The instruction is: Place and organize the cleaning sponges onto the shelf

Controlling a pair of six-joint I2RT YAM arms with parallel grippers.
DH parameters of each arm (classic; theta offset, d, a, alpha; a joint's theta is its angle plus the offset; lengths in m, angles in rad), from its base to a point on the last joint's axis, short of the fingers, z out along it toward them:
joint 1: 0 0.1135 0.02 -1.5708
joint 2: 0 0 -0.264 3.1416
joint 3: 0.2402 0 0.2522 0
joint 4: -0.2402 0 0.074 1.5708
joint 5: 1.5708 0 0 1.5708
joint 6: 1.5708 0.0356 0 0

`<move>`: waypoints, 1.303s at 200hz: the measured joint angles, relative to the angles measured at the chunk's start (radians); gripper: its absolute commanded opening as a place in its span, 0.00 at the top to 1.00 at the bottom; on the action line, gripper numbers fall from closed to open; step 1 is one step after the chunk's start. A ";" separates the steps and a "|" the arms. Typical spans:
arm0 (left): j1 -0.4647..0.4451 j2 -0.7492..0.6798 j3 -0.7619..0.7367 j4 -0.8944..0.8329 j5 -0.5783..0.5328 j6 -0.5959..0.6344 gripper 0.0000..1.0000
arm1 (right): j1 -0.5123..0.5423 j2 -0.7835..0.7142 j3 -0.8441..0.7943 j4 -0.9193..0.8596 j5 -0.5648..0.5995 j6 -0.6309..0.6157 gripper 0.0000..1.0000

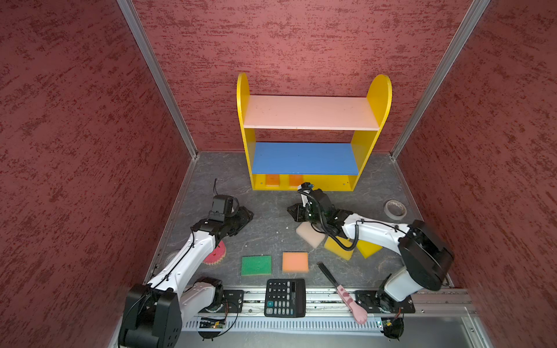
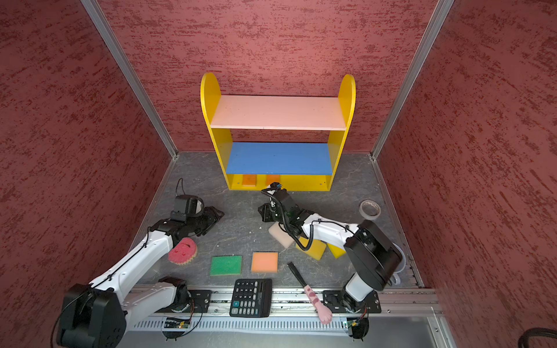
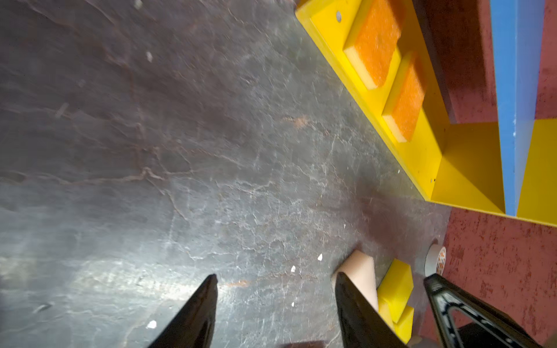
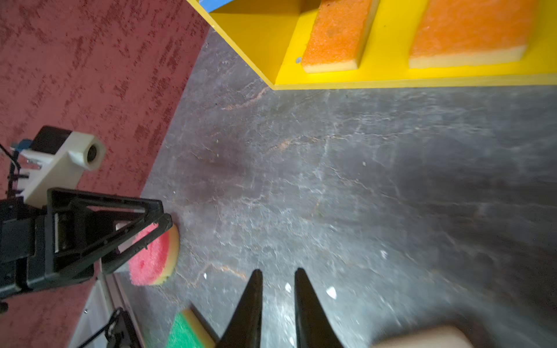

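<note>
Sponges lie split: two orange sponges [image 4: 337,33] sit side by side on the shelf's [image 1: 242,99] bottom board. The green sponge [image 1: 256,265], peach sponge [image 1: 295,262], cream sponge [image 1: 306,236] and pink round sponge [image 2: 182,251] rest on the table [image 1: 271,229]. The left pincer [image 3: 276,275] gapes wide, empty; the right pincer [image 4: 277,271] is barely parted, empty.

You have two orange-topped sponges [image 1: 272,180], two yellow sponges [image 1: 336,251], one cream sponge [image 1: 310,235], one peach sponge [image 1: 295,262], one green sponge [image 1: 256,265] and one round pink sponge [image 2: 182,251]: eight sponges showing in all. You have one shelf [image 1: 378,96] with three boards: one pink board [image 1: 310,113], one blue board [image 1: 304,158], one yellow board [image 1: 325,182]. On the bench [image 1: 271,235] you also count one calculator [image 1: 284,297], one pink-handled brush [image 1: 343,292] and one roll of tape [image 1: 386,209]. Two tools show: the left tool [image 3: 276,275] and the right tool [image 4: 278,271].
</note>
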 measured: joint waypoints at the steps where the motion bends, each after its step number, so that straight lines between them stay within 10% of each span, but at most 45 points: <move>1: -0.005 0.002 0.001 0.000 0.000 -0.001 0.34 | 0.000 -0.008 -0.001 -0.008 0.007 -0.002 0.74; 51: -0.149 0.027 0.012 0.002 -0.031 -0.037 0.44 | -0.002 -0.213 -0.010 -0.222 0.113 -0.068 0.75; 111: -0.314 0.084 0.013 0.019 -0.063 -0.092 0.46 | 0.003 -0.223 -0.059 -0.417 -0.050 -0.128 0.59; 213: -0.450 0.060 0.050 -0.097 -0.159 -0.152 0.53 | 0.136 -0.207 -0.203 -0.322 -0.166 -0.139 0.61; 260: -0.511 -0.192 0.003 -0.379 -0.242 -0.234 0.35 | 0.193 -0.184 -0.212 -0.228 -0.147 -0.141 0.55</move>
